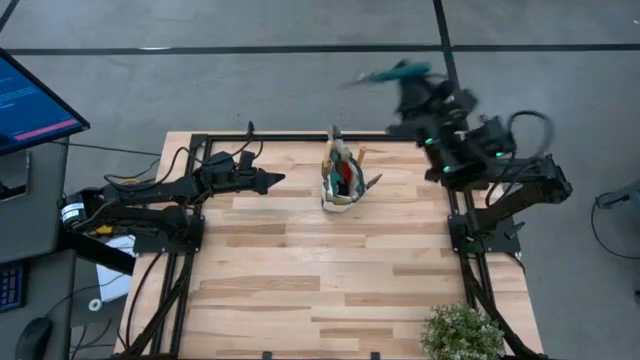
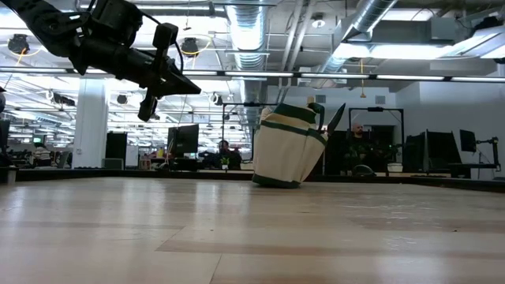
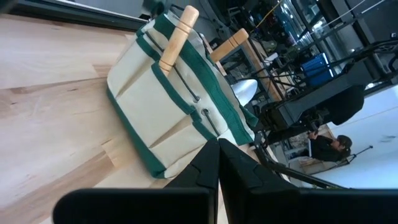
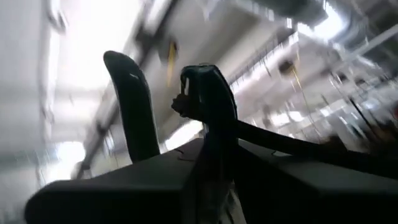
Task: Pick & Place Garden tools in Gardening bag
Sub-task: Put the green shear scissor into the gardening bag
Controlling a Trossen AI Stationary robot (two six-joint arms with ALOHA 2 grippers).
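The gardening bag (image 1: 340, 185), beige canvas with green trim, stands near the table's far edge. Wooden-handled tools (image 3: 177, 37) stick out of it, a red item lies inside it, and a blade (image 2: 336, 118) rises from its side. The bag (image 2: 288, 146) leans a little. My left gripper (image 1: 272, 180) hovers level and shut just left of the bag, with nothing between its fingers. My right gripper (image 1: 420, 95) is raised high beyond the table's far right corner and is shut on teal-handled pruning shears (image 1: 400, 72), which are blurred. My right gripper holds the pruning shears, and two curved handle ends (image 4: 208, 99) rise past its fingers toward the ceiling. The gripper's own body hides the place of contact. The fingers slant upward, and the shears are lifted well clear of the table.
A green leafy plant (image 1: 462, 335) stands at the near right corner. A monitor (image 1: 30, 100) and a desk with a keyboard sit left of the table. The wooden tabletop (image 1: 320, 280) spreads out near of the bag. People sit in the room behind.
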